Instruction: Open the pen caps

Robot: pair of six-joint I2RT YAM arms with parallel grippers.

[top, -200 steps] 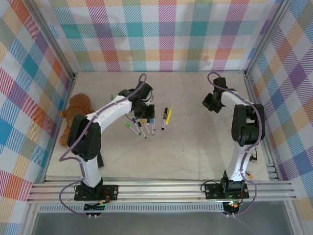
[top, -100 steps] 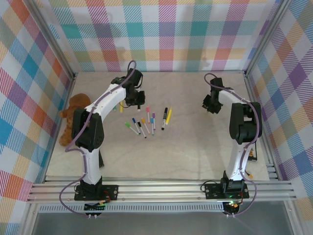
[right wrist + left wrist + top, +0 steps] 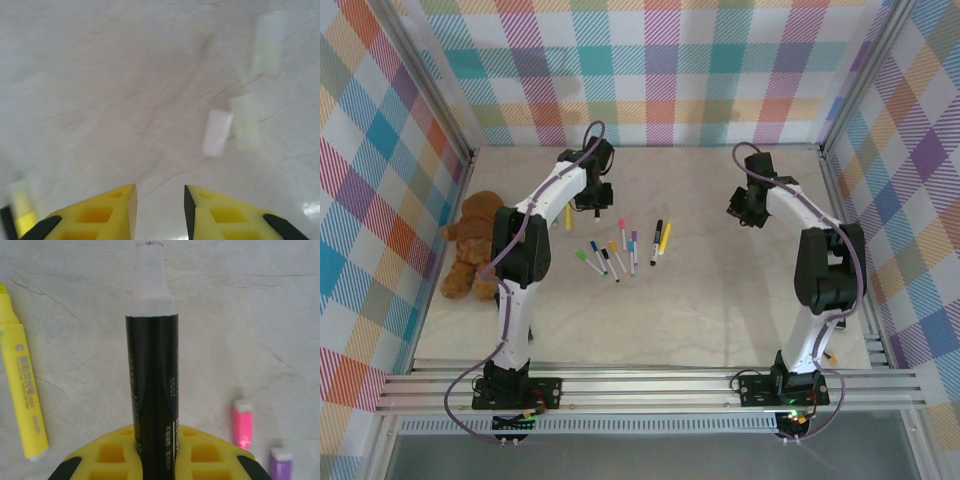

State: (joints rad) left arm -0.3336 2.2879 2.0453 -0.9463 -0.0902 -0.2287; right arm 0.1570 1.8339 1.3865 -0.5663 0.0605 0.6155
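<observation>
My left gripper (image 3: 155, 432) (image 3: 595, 195) is shut on a black pen (image 3: 152, 385) that points away from the camera. The pen's far end is a white neck and tip (image 3: 150, 287). Beside it on the table lie a yellow highlighter (image 3: 22, 390) (image 3: 568, 215), a pink cap (image 3: 242, 422) and a purple cap (image 3: 280, 462). Several capped pens (image 3: 620, 250) lie in a cluster mid-table. My right gripper (image 3: 159, 200) (image 3: 742, 208) is open above bare table with nothing between its fingers. Small pale caps (image 3: 217, 132) lie blurred ahead of it.
A brown teddy bear (image 3: 475, 245) lies at the table's left edge. Checked walls close in the back and both sides. A black pen (image 3: 657, 235) and a yellow one (image 3: 665, 237) lie at the right of the cluster.
The left arm has swung from over the pen cluster toward the back left, carrying the black pen. The right gripper has opened and shifted slightly left.
</observation>
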